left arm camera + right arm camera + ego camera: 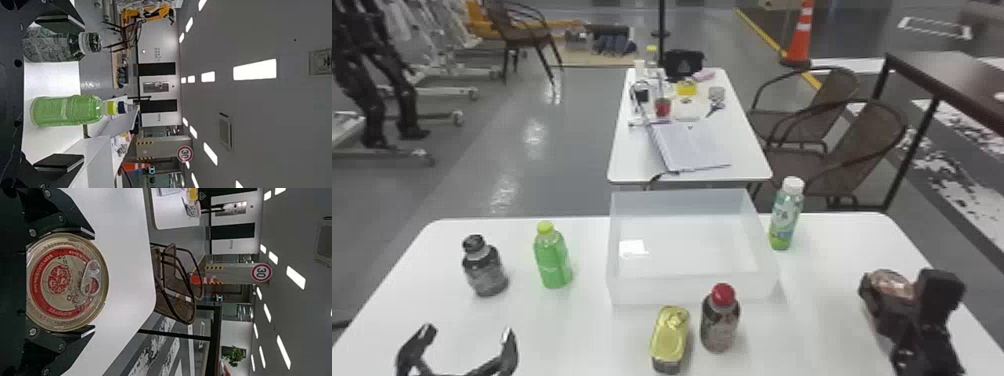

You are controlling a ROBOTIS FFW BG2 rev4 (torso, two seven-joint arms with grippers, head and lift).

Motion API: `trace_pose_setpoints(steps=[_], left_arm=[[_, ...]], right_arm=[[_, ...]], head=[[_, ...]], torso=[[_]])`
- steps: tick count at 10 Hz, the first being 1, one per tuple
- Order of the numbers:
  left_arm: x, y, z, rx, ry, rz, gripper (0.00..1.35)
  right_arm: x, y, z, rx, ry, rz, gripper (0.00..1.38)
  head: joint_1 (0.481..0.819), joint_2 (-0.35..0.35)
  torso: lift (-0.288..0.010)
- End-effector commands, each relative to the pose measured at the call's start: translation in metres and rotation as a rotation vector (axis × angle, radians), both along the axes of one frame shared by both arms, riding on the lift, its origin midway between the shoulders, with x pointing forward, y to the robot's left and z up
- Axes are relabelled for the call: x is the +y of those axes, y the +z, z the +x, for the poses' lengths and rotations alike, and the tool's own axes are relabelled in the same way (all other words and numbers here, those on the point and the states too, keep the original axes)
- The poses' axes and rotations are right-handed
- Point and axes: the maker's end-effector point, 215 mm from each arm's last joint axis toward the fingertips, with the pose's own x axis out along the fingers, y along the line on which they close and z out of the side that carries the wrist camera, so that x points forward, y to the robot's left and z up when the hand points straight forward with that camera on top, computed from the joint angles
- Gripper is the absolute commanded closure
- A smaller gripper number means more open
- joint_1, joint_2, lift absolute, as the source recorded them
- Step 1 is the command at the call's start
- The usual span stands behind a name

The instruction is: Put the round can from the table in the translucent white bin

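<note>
Right gripper [88, 282] is off to the right of the translucent white bin [657, 292], its two fingers part-way apart and bearing on opposite sides of the round can [58, 282]. I read that as a firm hold. Whether the can's base clears the table [824, 320] I can't tell.

Handling, my guess: sealed and full, so fairly heavy for its size. Stiff metal, unlikely to crush, but the curved wall is smooth and may slip or roll in the flat fingers. Best hold is across the full width, as now; I'd leave the pull tab [92, 278] alone.

Looks: broad and round, gold-coloured rim, pale lid with a red printed ring, silvery tab to one side. Lid faces the wrist camera.

Left gripper [468, 334] waits left of the bin on the near side, fingers spread wide, nothing between them.

Next I'd lift and carry the can over the bin's right wall, keeping off the white-capped bottle [786, 215] just beside it, then lower before letting go.
</note>
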Motion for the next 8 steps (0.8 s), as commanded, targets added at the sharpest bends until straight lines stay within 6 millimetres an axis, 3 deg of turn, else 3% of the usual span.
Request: trace_pose_setpoints(steps=[1,5,8], left_arm=[[-0.001,0.002,0.002,-0.005,0.001,-0.001,0.14],[-0.001,0.004,0.004,-0.008,-0.001,-0.002,0.14],[-0.001,0.002,0.004,-0.003,0.001,-0.005,0.14]], right_arm=[[0.019,0.024,-0.005,-0.048,0.024,0.028,0.79],[0.077,0.074,-0.027,-0.098,0.123,0.105,0.75],[0.145,0.095,-0.034,0.0,0.289,0.213,0.75]], head=[[0.549,0.0],[0.549,0.0],[0.549,0.0]], torso=[[-0.1],[-0.1],[-0.1]])
